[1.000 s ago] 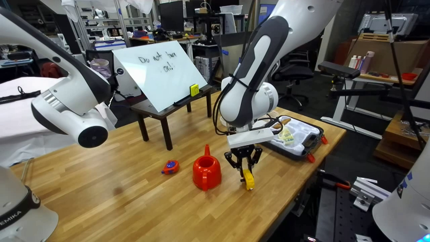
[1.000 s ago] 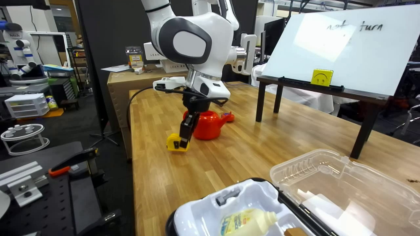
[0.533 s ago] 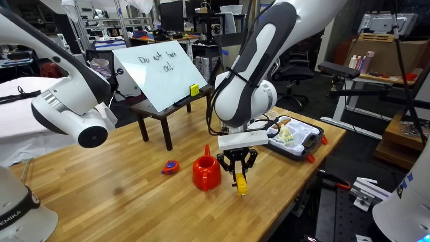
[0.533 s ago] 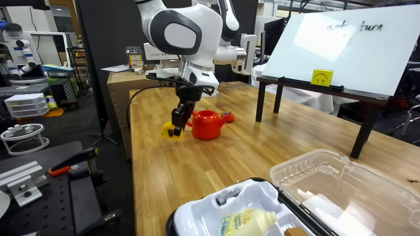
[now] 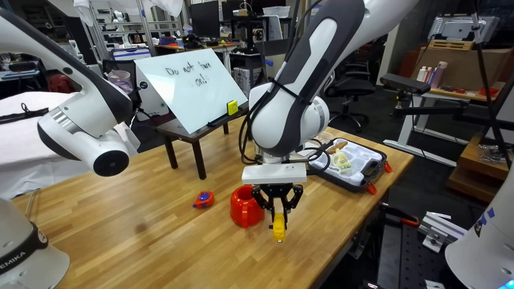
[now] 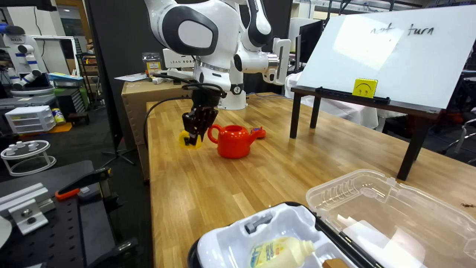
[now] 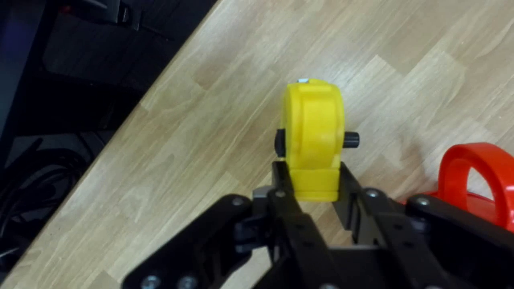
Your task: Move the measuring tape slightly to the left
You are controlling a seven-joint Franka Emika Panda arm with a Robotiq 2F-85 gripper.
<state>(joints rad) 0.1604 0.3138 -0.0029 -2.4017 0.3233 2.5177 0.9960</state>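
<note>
The gripper (image 7: 313, 180) points down, its 2 fingers (image 7: 286, 192) pinched on the yellow measuring tape (image 7: 315, 128) — apart only by its width. It's b/w them & sticks out past their ends; it's held clear of the wood table (image 6: 186, 204) below. Red pot (image 6: 233, 143) is near the gripper — sm. red thing w/ blue top (image 5: 204, 199) is farther off, past the pot.

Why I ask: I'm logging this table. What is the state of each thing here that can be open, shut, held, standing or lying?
Measuring tape, held; lifted off the table.
Fingers, shut on the tape.
Red teapot, standing upright, no lid on.
Black case, open.
Clear lid, folded back.
Bottle, lying on its side.
Whiteboard, leaning back, written on.
Yellow block, standing.
Small red-and-blue item, lying.
</note>
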